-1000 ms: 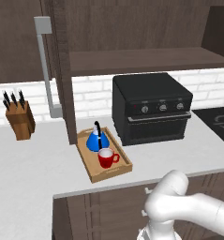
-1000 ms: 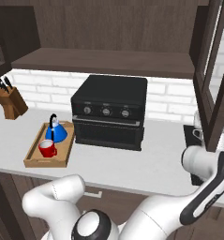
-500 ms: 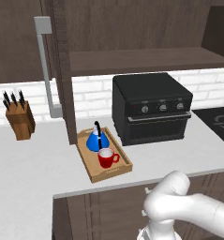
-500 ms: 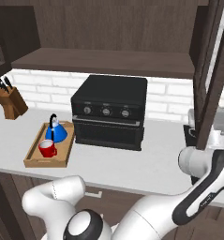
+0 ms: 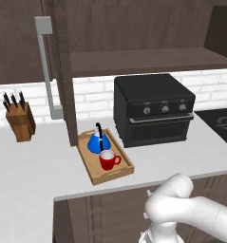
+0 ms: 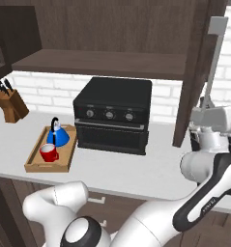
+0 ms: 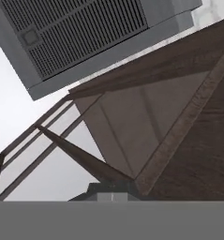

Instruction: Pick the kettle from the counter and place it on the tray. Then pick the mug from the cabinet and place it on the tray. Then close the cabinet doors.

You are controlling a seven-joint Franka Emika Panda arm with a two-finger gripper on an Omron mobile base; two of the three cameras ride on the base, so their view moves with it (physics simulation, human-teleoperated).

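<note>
We saw the right cabinet door (image 6: 196, 72) just above the gripper (image 6: 212, 117), whose jaws were together; it had swung left since before. The tray (image 5: 93, 172) held the kettle (image 5: 98, 142) and mug (image 5: 107, 160), well apart from it

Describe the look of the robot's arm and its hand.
The arm is glossy white, built of rounded tubular segments with dark bands and a black cap at the joints. The hand is a pale grey-white boxy block. No cables are visible, but a small marking is.
</note>
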